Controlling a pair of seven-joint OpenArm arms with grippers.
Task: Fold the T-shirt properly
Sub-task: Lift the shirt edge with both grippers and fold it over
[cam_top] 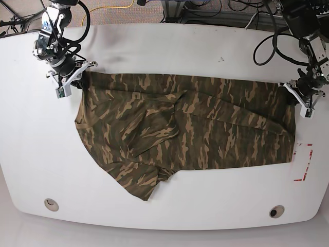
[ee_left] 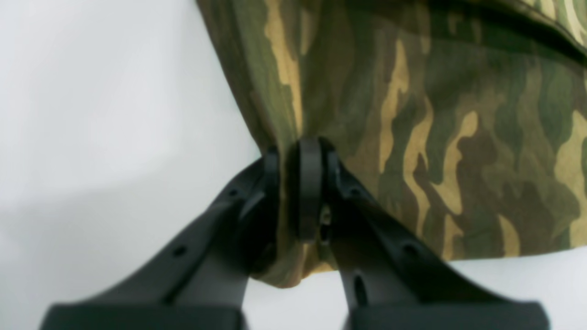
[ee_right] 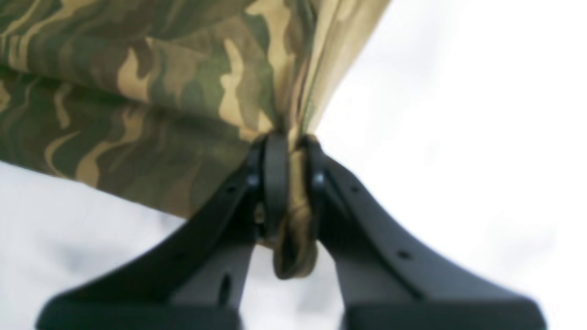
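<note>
Across the white table (cam_top: 169, 46), the T-shirt (cam_top: 205, 128) lies spread as the left end effector (ee_left: 298, 192) and right end effector (ee_right: 286, 188) each pinch a far-edge corner, which should rise level, evenly tensioned.

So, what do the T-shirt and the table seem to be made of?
T-shirt: soft woven or knit cloth, matte, probably cotton; it creases and bunches where the right gripper pinches it. Table: hard, smooth white top, perhaps laminate or painted board, with a faint sheen.

Bright, even light; blurry wrist views
</note>
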